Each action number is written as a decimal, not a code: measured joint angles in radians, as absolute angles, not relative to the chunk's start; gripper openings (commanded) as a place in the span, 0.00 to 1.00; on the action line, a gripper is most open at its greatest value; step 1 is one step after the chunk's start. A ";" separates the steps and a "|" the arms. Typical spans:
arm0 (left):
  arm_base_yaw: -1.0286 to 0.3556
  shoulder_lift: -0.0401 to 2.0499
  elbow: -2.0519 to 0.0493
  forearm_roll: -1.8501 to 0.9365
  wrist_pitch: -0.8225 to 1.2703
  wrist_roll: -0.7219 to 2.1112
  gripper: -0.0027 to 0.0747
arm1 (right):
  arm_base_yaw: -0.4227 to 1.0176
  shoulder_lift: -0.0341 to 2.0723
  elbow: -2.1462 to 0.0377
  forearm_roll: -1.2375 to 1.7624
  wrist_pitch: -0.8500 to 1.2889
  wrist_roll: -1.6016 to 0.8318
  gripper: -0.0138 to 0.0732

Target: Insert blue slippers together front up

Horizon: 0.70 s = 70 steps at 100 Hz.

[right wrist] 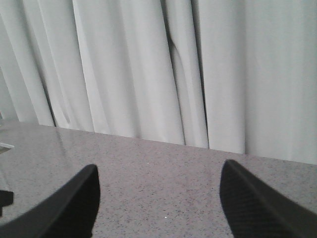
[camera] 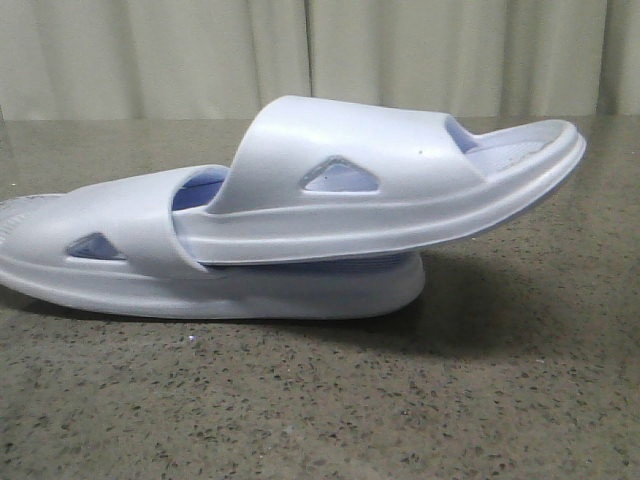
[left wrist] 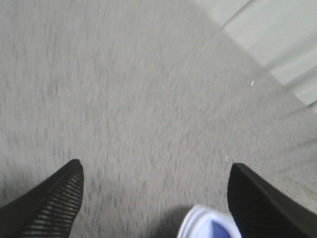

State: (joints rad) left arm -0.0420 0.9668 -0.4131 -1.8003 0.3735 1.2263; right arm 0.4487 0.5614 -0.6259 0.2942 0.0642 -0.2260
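Two pale blue-white foam slippers lie close to the front camera on the speckled grey table (camera: 300,400). The lower slipper (camera: 120,250) rests flat. The upper slipper (camera: 400,190) has its heel end pushed under the lower one's strap, and its toe points up to the right. Neither gripper shows in the front view. My left gripper (left wrist: 156,171) is open and empty above the table, with the rounded end of one slipper (left wrist: 210,225) showing beside one finger. My right gripper (right wrist: 158,173) is open and empty over bare table, facing the curtain.
A pale pleated curtain (camera: 320,50) hangs behind the table's far edge, and also fills the upper part of the right wrist view (right wrist: 163,69). A dark object (right wrist: 5,198) sits at the edge of the right wrist view.
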 measured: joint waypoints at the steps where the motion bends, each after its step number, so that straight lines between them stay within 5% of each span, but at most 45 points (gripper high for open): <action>1: -0.042 0.960 -0.413 -1.800 0.369 1.234 0.72 | 0.445 0.561 -0.626 0.289 0.064 -0.226 0.68; 33: -0.042 0.623 -0.426 -1.698 0.261 1.371 0.72 | 0.280 0.585 -0.563 0.216 0.116 -0.230 0.67; 70: -0.042 0.294 -0.310 -1.580 0.200 1.374 0.72 | 0.273 0.508 -0.410 0.214 -0.013 -0.230 0.67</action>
State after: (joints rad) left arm -0.0420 0.2944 -0.3102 -1.5801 0.2001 1.3735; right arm 0.2733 0.5085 -0.4100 0.2140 -0.0127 -0.2297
